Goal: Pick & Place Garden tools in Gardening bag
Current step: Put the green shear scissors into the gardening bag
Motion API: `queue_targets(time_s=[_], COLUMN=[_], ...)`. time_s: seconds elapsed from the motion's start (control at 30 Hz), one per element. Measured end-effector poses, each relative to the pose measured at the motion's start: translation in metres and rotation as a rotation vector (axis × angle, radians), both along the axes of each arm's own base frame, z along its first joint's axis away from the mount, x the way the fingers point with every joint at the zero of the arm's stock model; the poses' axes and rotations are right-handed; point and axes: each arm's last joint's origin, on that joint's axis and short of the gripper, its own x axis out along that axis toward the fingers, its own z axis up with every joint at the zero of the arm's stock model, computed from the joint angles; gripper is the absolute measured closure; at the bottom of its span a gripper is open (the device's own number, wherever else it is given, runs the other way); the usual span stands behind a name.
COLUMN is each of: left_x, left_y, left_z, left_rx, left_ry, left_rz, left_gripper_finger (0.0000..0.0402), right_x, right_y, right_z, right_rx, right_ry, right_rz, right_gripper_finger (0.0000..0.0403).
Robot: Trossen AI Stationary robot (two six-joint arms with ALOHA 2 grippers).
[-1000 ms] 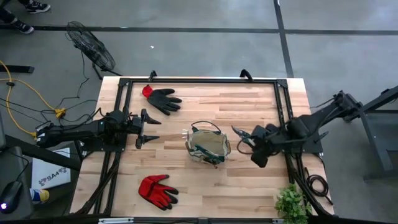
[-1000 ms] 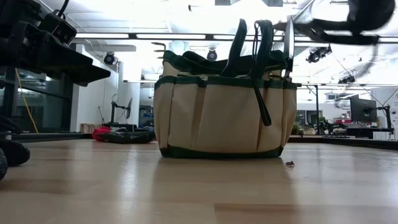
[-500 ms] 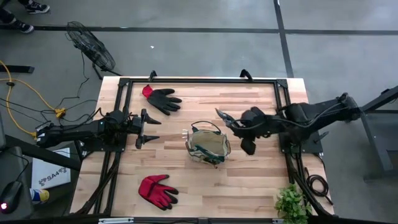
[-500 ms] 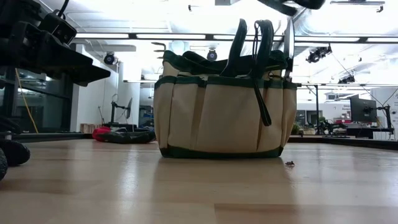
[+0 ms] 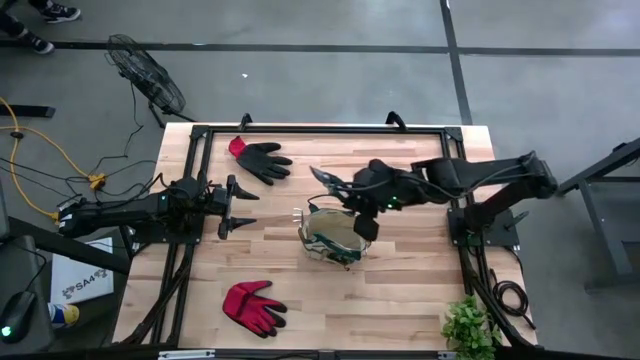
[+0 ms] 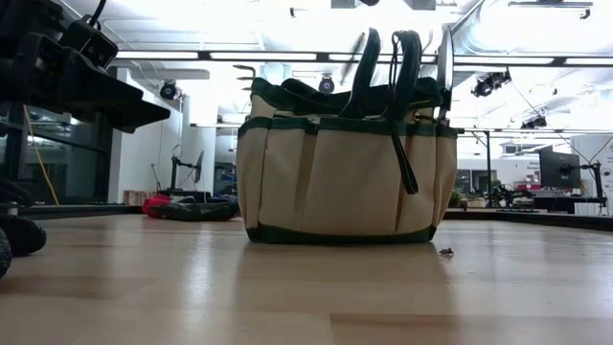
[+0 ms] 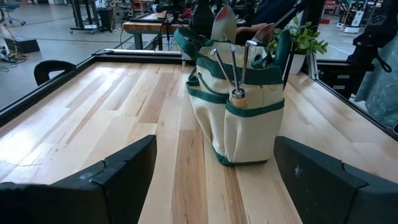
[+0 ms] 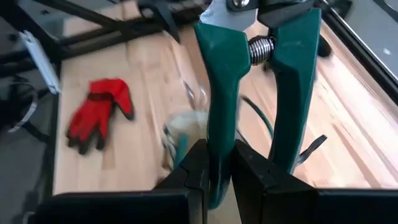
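A grey concrete floor (image 5: 300, 70) crossed by dark seams is surrounding the pale wooden plank tabletop (image 5: 300, 280), a black wire-caged floor fan (image 5: 145, 72) is lying beside yellow cables (image 5: 40, 150), and long ceiling strip lights (image 6: 239, 56) are glowing overhead.

My right arm reaches in from the frame's right toward its centre, right gripper (image 5: 345, 196) with jaws clamped shut, while my left gripper (image 5: 237, 206) waits mid-left, jaws spread wide.
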Motion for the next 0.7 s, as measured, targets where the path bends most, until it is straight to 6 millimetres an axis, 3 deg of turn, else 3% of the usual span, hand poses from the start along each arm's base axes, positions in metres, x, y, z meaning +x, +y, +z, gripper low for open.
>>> queue_targets(time_s=[0.23, 0.7], left_x=[0.000, 0.000], left_y=[0.000, 0.000], left_z=[0.000, 0.000], left_rx=[0.000, 0.000], left_ry=[0.000, 0.000], left_rz=[0.000, 0.000], left_gripper_finger=[0.0082, 0.0082], right_x=[0.023, 0.050], right_y=[0.006, 0.009], right_z=[-0.001, -0.035], right_rx=[0.047, 0.087], right_ry=[-0.055, 0.068], right_rz=[0.079, 0.173], right_gripper_finger=[0.0368, 0.0368])
